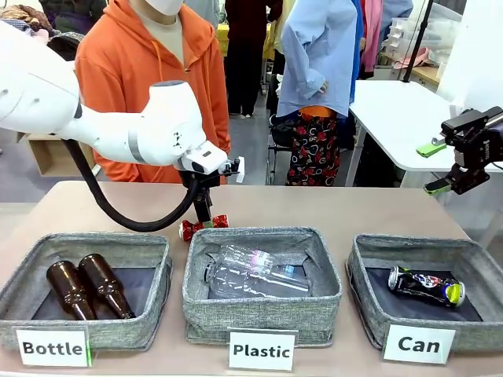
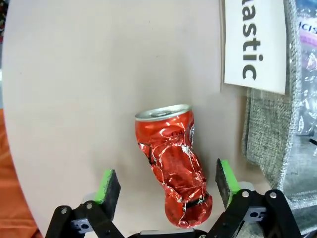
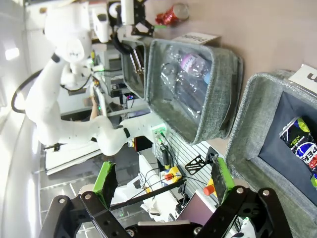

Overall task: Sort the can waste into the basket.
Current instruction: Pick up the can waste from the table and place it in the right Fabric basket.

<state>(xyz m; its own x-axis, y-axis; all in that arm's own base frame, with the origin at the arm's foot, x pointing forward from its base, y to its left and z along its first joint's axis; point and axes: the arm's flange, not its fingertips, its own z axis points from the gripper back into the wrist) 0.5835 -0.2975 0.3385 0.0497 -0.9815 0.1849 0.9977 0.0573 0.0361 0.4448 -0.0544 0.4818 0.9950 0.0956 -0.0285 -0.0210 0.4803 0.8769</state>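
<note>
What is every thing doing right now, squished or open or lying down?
red can: crushed, lying on the table.
dark can: crushed, lying in the Can basket.
left gripper: open, straddling the red can.
right gripper: open, empty, in the air.
clear bottles: lying in the Plastic basket.
brown bottles: lying in the Bottle basket.

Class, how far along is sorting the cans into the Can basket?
Done: the dark printed can lies in the Can basket. In hand: the open left gripper straddles the red can on the table, not gripping yet. Left: carrying it to that basket.
</note>
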